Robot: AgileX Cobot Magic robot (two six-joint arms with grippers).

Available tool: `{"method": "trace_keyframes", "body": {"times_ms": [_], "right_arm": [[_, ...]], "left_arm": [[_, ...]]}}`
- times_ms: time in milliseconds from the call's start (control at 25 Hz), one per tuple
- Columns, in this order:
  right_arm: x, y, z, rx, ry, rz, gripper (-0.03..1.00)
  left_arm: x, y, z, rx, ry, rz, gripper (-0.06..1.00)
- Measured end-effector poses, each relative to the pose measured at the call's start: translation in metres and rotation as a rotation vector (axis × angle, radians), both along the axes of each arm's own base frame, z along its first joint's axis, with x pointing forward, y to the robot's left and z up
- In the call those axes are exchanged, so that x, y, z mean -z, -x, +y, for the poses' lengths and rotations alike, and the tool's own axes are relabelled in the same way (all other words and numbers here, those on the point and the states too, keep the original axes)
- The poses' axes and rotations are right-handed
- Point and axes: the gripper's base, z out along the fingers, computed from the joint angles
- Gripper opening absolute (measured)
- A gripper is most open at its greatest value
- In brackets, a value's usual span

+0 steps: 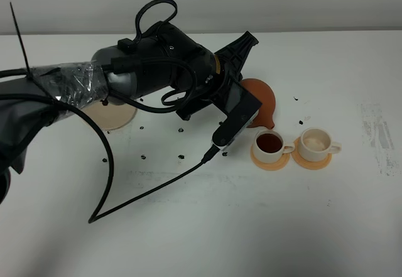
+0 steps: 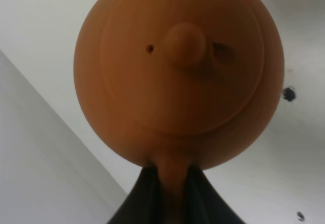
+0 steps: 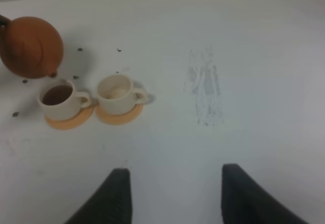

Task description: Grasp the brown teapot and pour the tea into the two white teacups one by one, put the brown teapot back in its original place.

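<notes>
- The left gripper (image 2: 172, 198) is clamped on the loop handle of the brown teapot (image 1: 262, 98). It holds the pot off the table (image 1: 251, 227), about mid-table and toward the right edge.
- The pot is tipped spout-down, with its knobbed lid facing the wrist camera. The tilt puts the spout just over the rim of the first teacup (image 1: 269, 156), which looks like the way to land the pour inside and not on the tabletop.
- That cup holds dark reddish-brown tea (image 1: 269, 142). No stream can be made out between spout and cup.
- The second teacup (image 1: 314, 144) stands just beside the first on the side nearer the right edge. It is pale inside and appears unfilled, so it is likely the next stop.
- Each cup rests on one of the orange saucers (image 1: 312, 162), a fixed spot for the spout to aim at.
- The beige saucer (image 1: 116, 117) lies bare toward the left edge, partly hidden under the arm. The pot's place there is judged to be kept free for its return.
- The right gripper (image 3: 175, 196) hangs over the near side of the table, jaws apart and holding nothing, well clear of the cups.
- Dark specks (image 1: 181, 157) dot the middle of the table.
</notes>
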Motion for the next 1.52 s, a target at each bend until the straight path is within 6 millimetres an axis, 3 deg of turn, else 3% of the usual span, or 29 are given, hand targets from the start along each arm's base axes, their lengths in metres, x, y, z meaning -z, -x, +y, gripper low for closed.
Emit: {"method": "trace_keyframes", "body": {"times_ms": [360, 560, 1120, 1520], "right_arm": [[0.000, 0.000, 0.000, 0.000, 0.000, 0.000, 0.43], [0.000, 0.000, 0.000, 0.000, 0.000, 0.000, 0.43], [0.000, 0.000, 0.000, 0.000, 0.000, 0.000, 0.43], [0.000, 0.000, 0.000, 0.000, 0.000, 0.000, 0.43]], "left_arm": [[-0.023, 0.005, 0.027, -0.194, 0.104, 0.218, 0.13], [-0.024, 0.005, 0.037, -0.346, 0.168, 0.329, 0.13], [0.034, 0.044, 0.068, -0.518, 0.293, 0.457, 0.13], [0.047, 0.049, 0.076, -0.688, 0.385, 0.541, 0.13]]}}
